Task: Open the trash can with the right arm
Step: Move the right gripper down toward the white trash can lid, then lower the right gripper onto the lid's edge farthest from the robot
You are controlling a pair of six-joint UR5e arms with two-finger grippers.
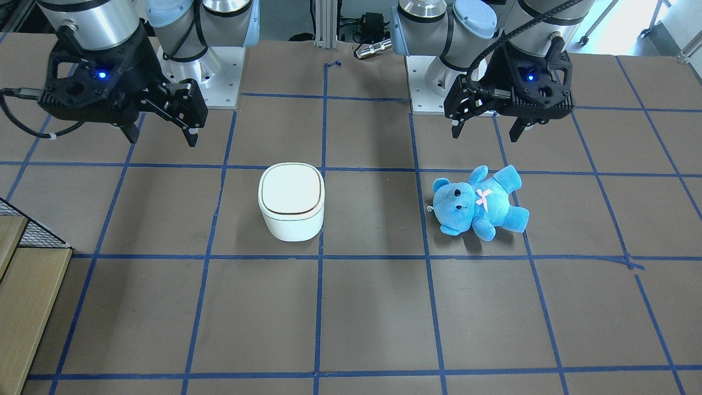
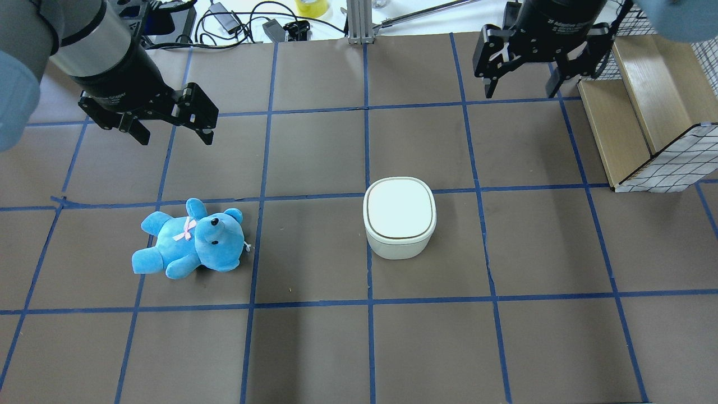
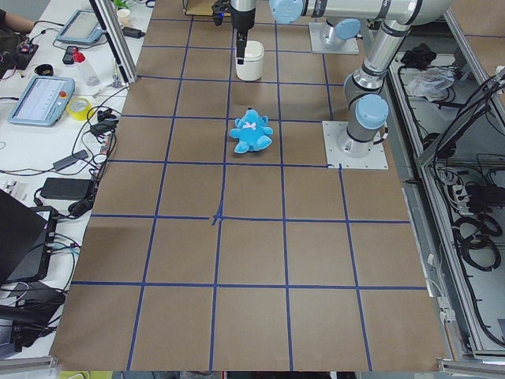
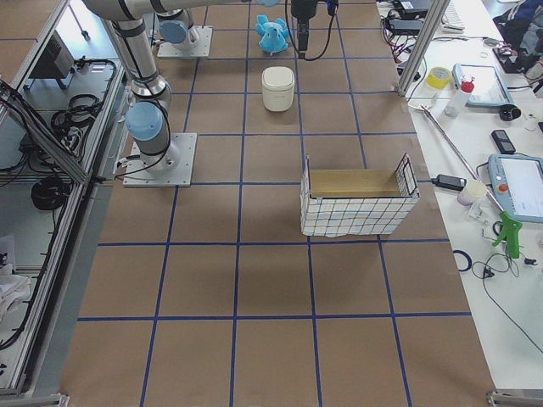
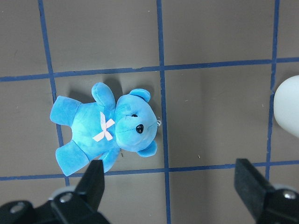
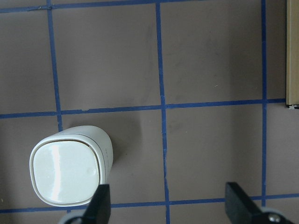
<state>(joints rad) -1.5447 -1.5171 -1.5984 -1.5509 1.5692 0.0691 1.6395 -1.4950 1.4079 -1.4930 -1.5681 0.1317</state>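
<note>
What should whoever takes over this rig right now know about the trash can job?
The right end effector is open and empty, hovering away from the small white plastic trash can.
The left end effector is open and empty, raised beyond the blue plush teddy bear.
The trash can stands upright mid-table with its flat lid shut.
Done: nothing visible.
Left: bring the right arm to the can and open the lid.

Glossy white plastic trash can (image 1: 291, 201), plush bear (image 1: 479, 202), matt brown table (image 1: 373, 307)
</note>
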